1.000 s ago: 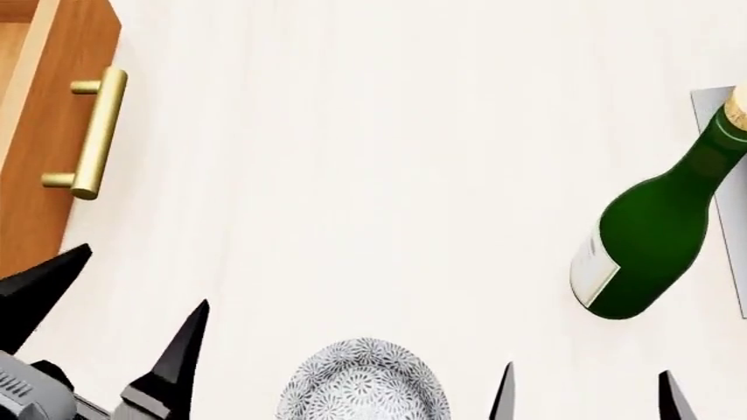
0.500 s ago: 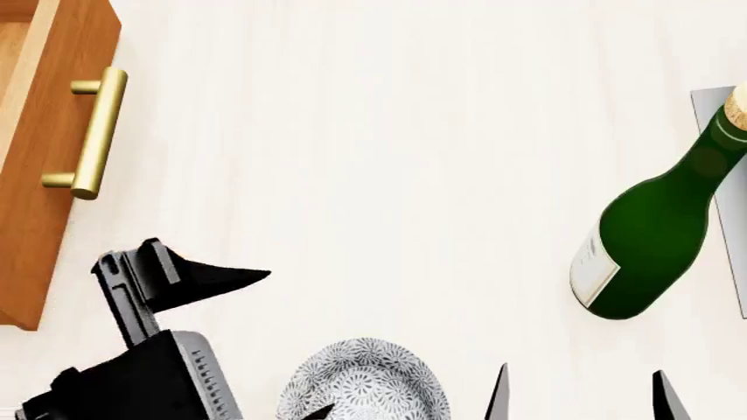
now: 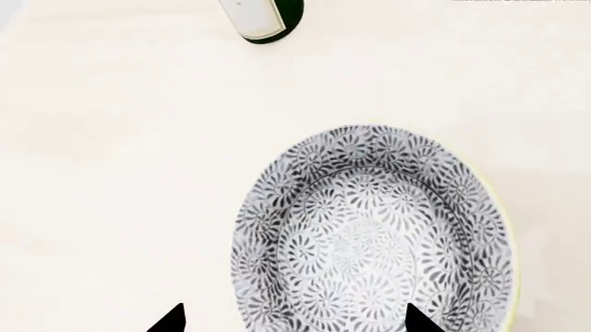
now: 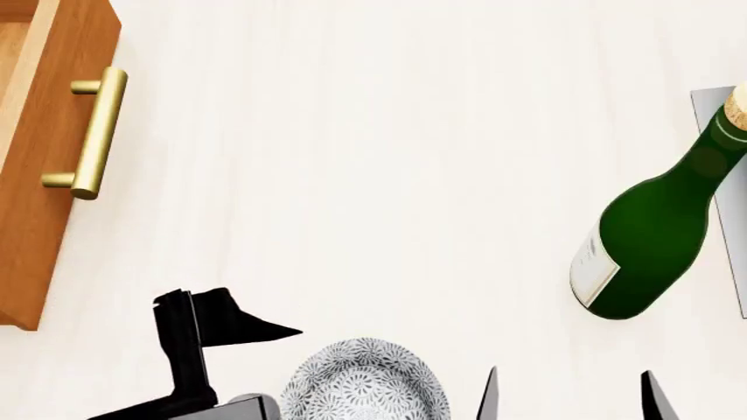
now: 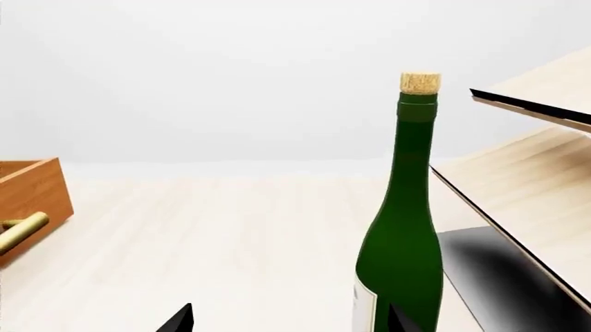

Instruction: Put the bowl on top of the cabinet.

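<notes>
The left gripper (image 3: 293, 319) is hanging open over the bowl (image 3: 374, 232), one fingertip on either side of its near rim, nothing gripped yet. The right gripper (image 5: 288, 319) is idling with fingers apart. The speckled grey-white bowl is sitting upright on the table (image 4: 386, 157); lifting and carrying remain. Farther off, the cabinet (image 4: 41, 149) is waiting, drawer open.
</notes>
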`<state>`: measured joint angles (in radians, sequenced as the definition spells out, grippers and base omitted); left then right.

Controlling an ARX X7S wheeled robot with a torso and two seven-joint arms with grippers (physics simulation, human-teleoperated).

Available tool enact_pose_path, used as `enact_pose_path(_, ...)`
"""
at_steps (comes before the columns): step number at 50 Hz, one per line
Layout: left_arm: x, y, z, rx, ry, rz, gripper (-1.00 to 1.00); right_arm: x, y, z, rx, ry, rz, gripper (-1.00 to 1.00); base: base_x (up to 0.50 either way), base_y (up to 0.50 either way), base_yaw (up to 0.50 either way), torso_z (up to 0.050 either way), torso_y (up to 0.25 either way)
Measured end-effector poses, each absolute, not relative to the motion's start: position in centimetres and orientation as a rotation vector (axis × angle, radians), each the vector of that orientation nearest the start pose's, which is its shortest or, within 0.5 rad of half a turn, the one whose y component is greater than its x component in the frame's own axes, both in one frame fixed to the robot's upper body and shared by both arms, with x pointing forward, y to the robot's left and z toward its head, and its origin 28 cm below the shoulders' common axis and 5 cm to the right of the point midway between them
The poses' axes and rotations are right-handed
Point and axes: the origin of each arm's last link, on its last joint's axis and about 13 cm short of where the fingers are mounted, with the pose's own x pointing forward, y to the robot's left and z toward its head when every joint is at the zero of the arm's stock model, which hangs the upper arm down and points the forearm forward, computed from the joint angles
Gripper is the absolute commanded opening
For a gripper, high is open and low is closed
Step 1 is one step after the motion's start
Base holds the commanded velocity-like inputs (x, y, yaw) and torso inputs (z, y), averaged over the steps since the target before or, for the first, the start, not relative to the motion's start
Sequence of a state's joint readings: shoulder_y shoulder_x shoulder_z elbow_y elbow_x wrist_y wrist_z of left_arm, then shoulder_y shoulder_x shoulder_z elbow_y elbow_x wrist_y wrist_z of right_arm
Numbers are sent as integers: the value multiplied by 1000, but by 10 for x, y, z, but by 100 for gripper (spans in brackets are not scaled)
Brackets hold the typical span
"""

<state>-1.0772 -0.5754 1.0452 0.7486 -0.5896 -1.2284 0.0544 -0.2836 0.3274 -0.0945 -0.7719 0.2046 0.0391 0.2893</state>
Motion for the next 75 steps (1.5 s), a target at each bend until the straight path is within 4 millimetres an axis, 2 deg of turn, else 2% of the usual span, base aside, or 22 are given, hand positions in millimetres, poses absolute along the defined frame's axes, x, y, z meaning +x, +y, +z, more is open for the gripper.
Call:
enact_pose_path(19,241,176,208,895,101,-815,100,137,-111,122,10,-398,14,100,0,0,0,0,0)
enact_pose_path(40,266,168,210,891,28,-757,100,138,-112,122,7,-396,20,100,0,0,0,0,0)
enact_pose_path(75,280,156,197,815,87,-913,100,137,-111,121,-1,-394,33,100,0,0,0,0,0)
